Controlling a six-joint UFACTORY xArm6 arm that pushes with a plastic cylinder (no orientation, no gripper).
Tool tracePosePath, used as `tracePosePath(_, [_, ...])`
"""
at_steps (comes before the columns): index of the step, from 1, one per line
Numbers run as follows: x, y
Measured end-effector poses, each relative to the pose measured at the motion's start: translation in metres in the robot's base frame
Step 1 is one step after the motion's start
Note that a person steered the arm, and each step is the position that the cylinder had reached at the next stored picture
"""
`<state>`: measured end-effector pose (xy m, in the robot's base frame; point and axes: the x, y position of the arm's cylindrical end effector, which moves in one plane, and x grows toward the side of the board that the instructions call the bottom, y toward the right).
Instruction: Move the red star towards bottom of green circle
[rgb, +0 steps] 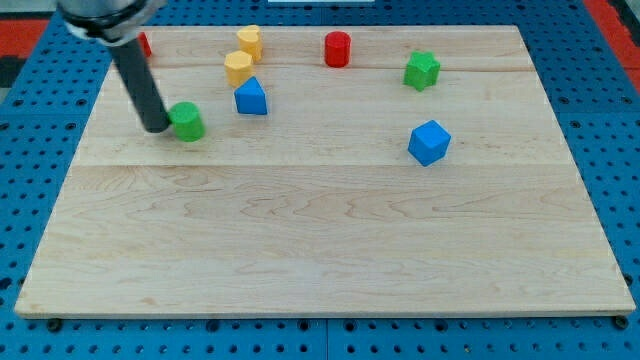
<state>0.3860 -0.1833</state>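
Camera view, my only feed: wooden board (320, 250) on a blue pegboard table (620, 150). My rod comes down from the far left, and my tip (157, 128) rests on the board right against the left side of the green circle (187, 121); I cannot tell if they actually touch. The tool is a bare rod with nothing to clench or release, and it holds nothing.

A red block (144, 45) sits at the far left edge, mostly hidden behind the rod, so I cannot make out its shape; it may be the red star. It lies beyond the green circle, well apart from it.

Right of the green circle stands a blue triangular block (251, 97), and just beyond it two yellow blocks (238, 67) (249, 42), one behind the other. A red cylinder (337, 49) sits far centre, a green star (422, 70) to its right, and a blue cube-like block (429, 142) nearer, on the right.
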Motion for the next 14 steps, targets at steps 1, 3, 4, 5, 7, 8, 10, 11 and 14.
tracePosePath(1, [0.0,0.04])
tracePosePath(3, [-0.006,-0.054])
tracePosePath(4, [-0.048,-0.12])
tracePosePath(5, [-0.051,-0.122])
tracePosePath(7, [-0.175,-0.109])
tracePosePath(8, [-0.195,-0.104])
tracePosePath(10, [-0.163,-0.012])
tracePosePath(11, [-0.142,-0.004])
tracePosePath(14, [-0.183,-0.063])
